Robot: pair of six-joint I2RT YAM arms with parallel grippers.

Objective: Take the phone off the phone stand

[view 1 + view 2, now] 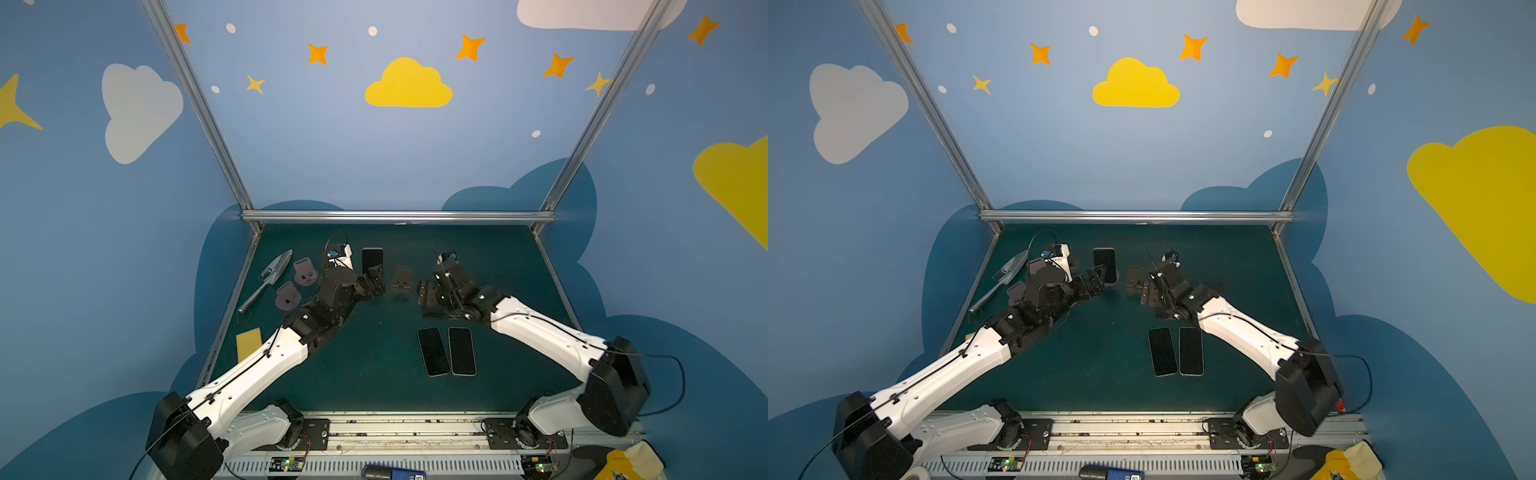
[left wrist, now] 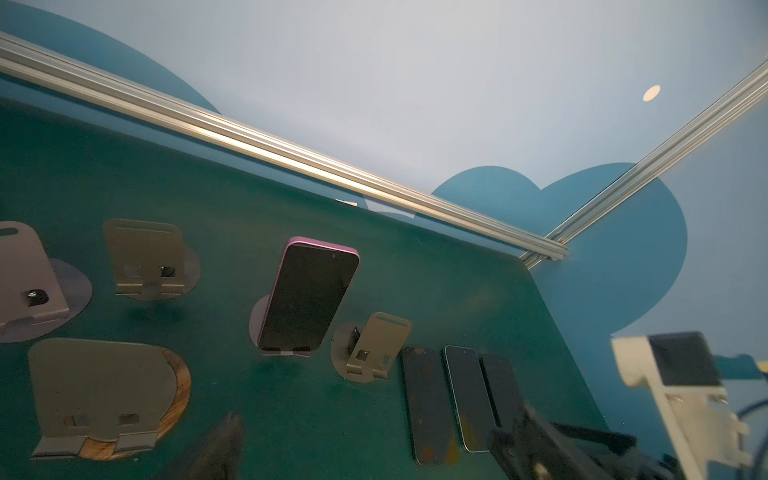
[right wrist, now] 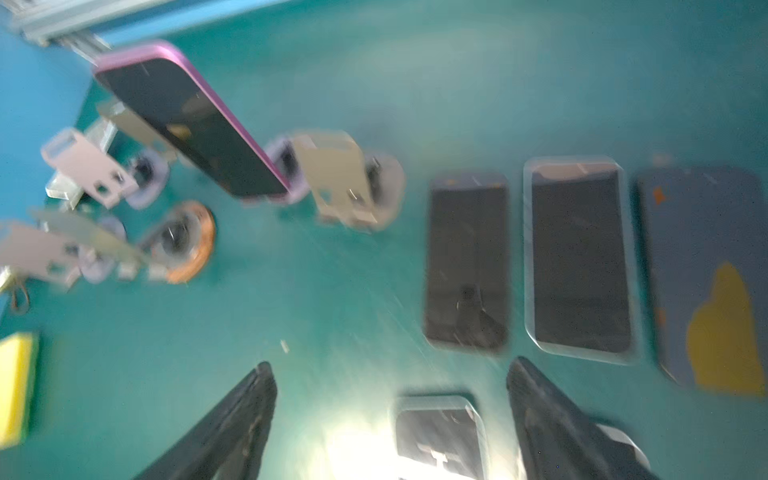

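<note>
While one phone [image 2: 307, 299] fills its stand [image 2: 257, 320] | four stands [image 2: 143, 253] [image 2: 25, 270] [image 2: 99, 382] [image 2: 380, 340] empty | left fingers [image 2: 224, 444], right fingers [image 3: 232, 428] apart

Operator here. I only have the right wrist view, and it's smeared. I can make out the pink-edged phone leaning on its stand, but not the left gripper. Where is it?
Observer: In both top views the left gripper is close to the lower end of the pink-edged phone, with its jaws open and empty.
Operator: Is the phone between its fingers yet?
Observer: No. In the left wrist view the phone stands ahead of the fingers, with bare mat in between.
Operator: Anything lying toward the front of the table?
Observer: Yes. A dark-rimmed phone and a light-rimmed phone lie flat, side by side, right of centre.
</note>
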